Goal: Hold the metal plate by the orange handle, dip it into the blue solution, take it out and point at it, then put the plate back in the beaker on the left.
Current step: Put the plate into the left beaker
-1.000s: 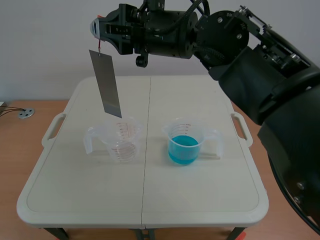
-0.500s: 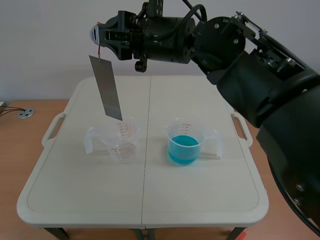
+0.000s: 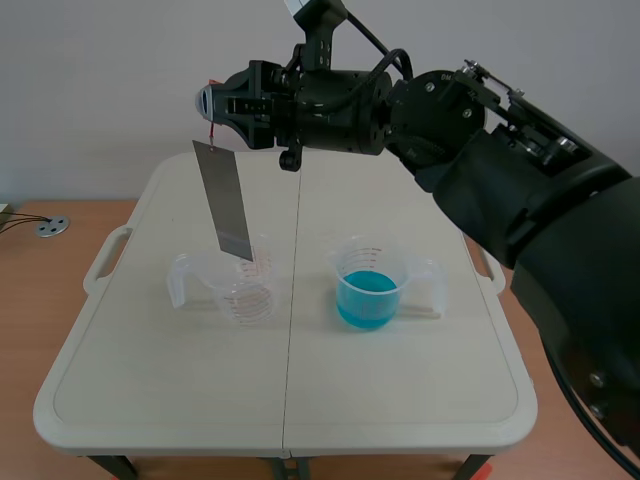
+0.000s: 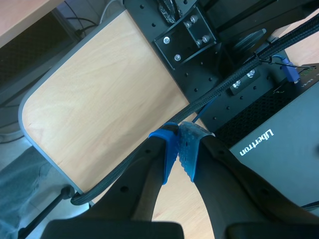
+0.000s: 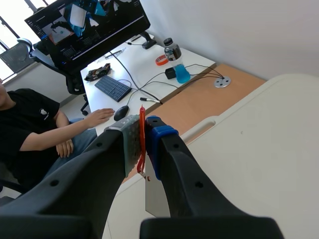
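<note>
As the right arm crosses the top of the scene view, the right gripper (image 3: 212, 104) pinches the thin orange handle (image 3: 211, 134), and the flat grey metal plate (image 3: 228, 200) hangs tilted from it, lower edge at the mouth of the empty clear plastic beaker (image 3: 243, 292), left of the clear beaker of blue solution (image 3: 367, 292). The left wrist view shows the left gripper (image 4: 178, 144) closed on nothing, pads touching, over a wooden table top (image 4: 99, 109). The right wrist view shows both fingers clamping the handle, plate just beneath

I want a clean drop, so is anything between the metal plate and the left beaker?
Nothing visible. The metal plate hangs from the right tool with its lower end at the left beaker, right by its open mouth.
</note>
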You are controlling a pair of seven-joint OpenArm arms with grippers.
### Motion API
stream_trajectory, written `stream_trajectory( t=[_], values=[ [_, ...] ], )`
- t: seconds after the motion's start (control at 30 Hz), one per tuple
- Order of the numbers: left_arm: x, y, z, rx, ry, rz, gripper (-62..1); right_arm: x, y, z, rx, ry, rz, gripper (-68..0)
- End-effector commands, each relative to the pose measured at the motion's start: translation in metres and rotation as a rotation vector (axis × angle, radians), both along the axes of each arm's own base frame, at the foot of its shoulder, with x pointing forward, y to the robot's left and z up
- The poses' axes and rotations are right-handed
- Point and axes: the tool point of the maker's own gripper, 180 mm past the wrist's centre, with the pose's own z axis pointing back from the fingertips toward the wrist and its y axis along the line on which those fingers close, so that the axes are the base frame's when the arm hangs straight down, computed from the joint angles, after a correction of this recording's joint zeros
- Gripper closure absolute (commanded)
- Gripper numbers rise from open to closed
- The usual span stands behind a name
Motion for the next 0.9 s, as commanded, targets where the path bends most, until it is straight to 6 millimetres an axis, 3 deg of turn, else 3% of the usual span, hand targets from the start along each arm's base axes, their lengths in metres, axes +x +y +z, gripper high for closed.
stream_trajectory(
  t=[0.0, 0.63, 0.87],
  values=[
    [-0.001, -0.006, 0.003, -0.017, -0.004, 0.004, -2.1, 0.002, 0.005, 0.014, 0.03, -0.031, 0.012, -1.3],
    [0.0, -0.005, 0.003, -0.014, -0.008, 0.006, -2.1, 0.002, 0.015, -0.026, -0.039, -0.028, -0.003, -1.3],
    [-0.001, -0.005, 0.003, -0.013, -0.007, 0.006, -2.1, -0.002, 0.02, -0.054, -0.081, 0.004, 0.005, -1.3]
  ],
)
